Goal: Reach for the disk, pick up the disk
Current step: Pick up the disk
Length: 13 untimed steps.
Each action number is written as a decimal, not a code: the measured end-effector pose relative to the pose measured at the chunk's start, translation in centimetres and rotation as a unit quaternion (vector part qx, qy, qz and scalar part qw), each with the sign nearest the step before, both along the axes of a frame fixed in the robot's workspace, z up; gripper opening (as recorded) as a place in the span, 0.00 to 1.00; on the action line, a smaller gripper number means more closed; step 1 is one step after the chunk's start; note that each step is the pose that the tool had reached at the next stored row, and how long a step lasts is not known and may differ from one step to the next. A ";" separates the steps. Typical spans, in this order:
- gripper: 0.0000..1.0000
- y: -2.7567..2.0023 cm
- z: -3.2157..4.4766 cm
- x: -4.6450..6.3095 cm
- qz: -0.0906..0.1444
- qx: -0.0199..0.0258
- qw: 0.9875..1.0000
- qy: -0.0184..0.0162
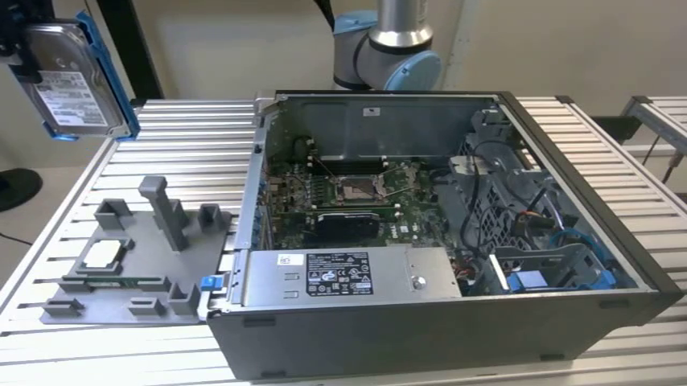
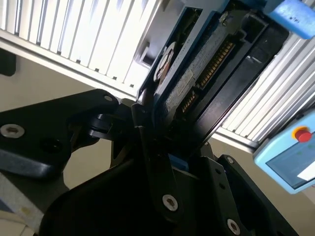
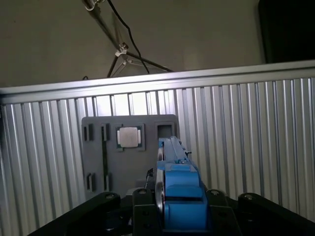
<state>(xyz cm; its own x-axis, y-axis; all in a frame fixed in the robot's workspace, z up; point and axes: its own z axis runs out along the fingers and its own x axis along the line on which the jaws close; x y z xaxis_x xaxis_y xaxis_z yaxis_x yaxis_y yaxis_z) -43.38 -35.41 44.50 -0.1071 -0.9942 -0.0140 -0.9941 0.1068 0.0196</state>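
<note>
The disk (image 1: 73,83), a silver-grey drive with a white label and a bright blue frame, hangs in the air high at the exterior view's left, above the corner of the slatted table. My gripper (image 1: 15,50) is shut on it from the side, its black body cut off by the picture's edge. In the second wrist view the disk (image 2: 197,73) stands edge-on, with its connector row showing, clamped between the black fingers (image 2: 146,129). In the first wrist view the disk's blue frame (image 3: 179,189) rises from between my gripper's (image 3: 179,219) black links.
An open computer case (image 1: 429,241) with its motherboard and a grey power supply (image 1: 343,276) lies on the slatted aluminium table (image 1: 193,137). A grey fixture plate (image 1: 129,265) holding a small white-topped chip (image 3: 129,137) sits beside the case. The arm's base (image 1: 384,48) stands behind. A pendant with a red button (image 2: 301,133) lies nearby.
</note>
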 end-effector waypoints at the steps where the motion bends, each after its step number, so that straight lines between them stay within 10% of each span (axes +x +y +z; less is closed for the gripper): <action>1: 0.00 0.00 0.18 0.0 0.000 0.000 1.000 0.000; 13: 0.00 0.00 2.73 0.0 0.000 0.000 1.000 0.000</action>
<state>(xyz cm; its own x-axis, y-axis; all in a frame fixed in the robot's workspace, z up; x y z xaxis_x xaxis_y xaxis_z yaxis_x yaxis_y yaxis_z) -43.38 -35.41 47.24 -0.1071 -0.9941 -0.0141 -0.9941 0.1068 0.0195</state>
